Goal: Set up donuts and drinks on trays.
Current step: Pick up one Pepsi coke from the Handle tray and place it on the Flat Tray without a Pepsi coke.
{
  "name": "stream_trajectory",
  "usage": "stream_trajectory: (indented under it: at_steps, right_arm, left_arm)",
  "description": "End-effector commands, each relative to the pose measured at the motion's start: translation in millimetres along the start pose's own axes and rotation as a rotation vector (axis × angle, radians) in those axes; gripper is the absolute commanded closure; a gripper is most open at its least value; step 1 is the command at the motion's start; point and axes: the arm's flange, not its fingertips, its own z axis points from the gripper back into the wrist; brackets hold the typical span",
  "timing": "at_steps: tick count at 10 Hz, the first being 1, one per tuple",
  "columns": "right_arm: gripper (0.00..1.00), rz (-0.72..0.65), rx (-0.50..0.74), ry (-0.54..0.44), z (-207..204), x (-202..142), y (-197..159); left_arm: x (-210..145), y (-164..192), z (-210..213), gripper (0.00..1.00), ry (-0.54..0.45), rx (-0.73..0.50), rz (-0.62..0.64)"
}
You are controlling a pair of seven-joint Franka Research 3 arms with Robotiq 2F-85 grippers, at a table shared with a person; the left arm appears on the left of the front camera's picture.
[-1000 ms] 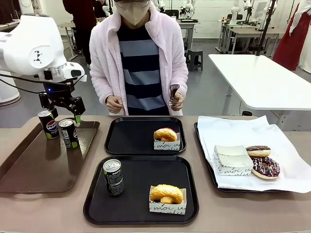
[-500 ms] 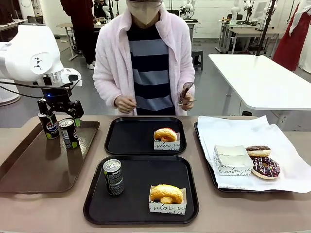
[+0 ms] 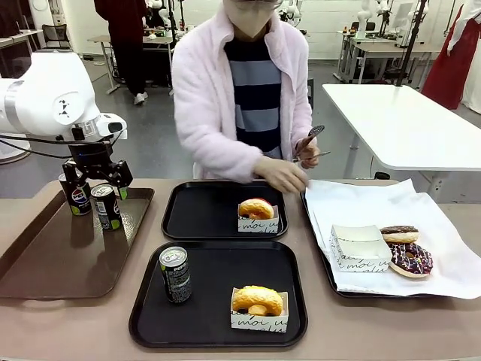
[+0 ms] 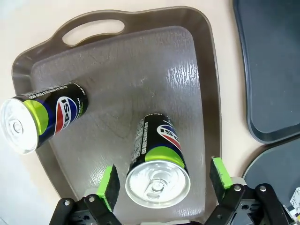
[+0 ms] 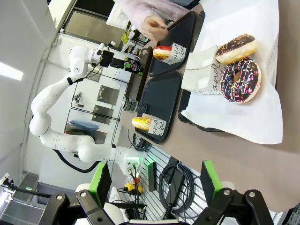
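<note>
Tan surface point(image 3: 68, 335) carries four trays, and the setup looks roughly three-quarters done. Well off to the side of the left gripper point(image 3: 94, 180), the near tray point(image 3: 218, 332) seems complete, with a placed can point(image 3: 175, 274) and a boxed donut point(image 3: 258, 304). The far tray point(image 3: 203, 226) has its donut point(image 3: 256, 208) but no drink. That drink is probably the can point(image 4: 158, 168) directly under the left gripper. It stands on the brown tray point(image 4: 117, 70) between the wide-spread fingers, with neither pad touching it. A spare can point(image 4: 42, 119) stands just beside it, outside the fingers. The grasp is not yet made, so closing, lifting and carrying to the far tray remain. The right gripper point(image 5: 156, 183) hangs wide and empty, well apart from the paper-lined tray point(image 3: 321, 259), where two chocolate donuts point(image 5: 241, 79) and a box point(image 5: 201, 70) lie. A person's empty hand point(image 3: 282, 174) reaches toward that tray.
</note>
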Motion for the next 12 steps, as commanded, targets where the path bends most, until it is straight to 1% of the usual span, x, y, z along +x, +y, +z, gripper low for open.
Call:
stream_trajectory:
  at_steps: [1,7,8,9,10,11,12]
  right_arm:
    - [0.00,0.015,0.013,-0.004,-2,-2,0]
    - [0.00,0.015,0.013,-0.004,-2,-2,0]
    - [0.00,0.015,0.013,-0.004,-2,-2,0]
    - [0.00,0.015,0.013,-0.004,-2,-2,0]
    - [0.00,0.015,0.013,-0.004,-2,-2,0]
    - [0.00,0.015,0.013,-0.004,-2,-2,0]
    - [0.00,0.015,0.013,-0.004,-2,-2,0]
  left_arm:
    - [6,3,-5,0.00,-0.008,0.012,0.040]
    - [6,8,-21,0.00,0.023,0.003,0.040]
    - [6,6,-21,0.04,0.022,0.000,0.030]
    - [5,7,-21,0.60,0.022,-0.003,0.026]
    - [6,7,-22,0.64,0.028,-0.004,0.026]
    - [5,7,-22,1.00,0.031,-0.008,0.028]
    - [4,8,-22,1.00,0.034,-0.011,0.030]
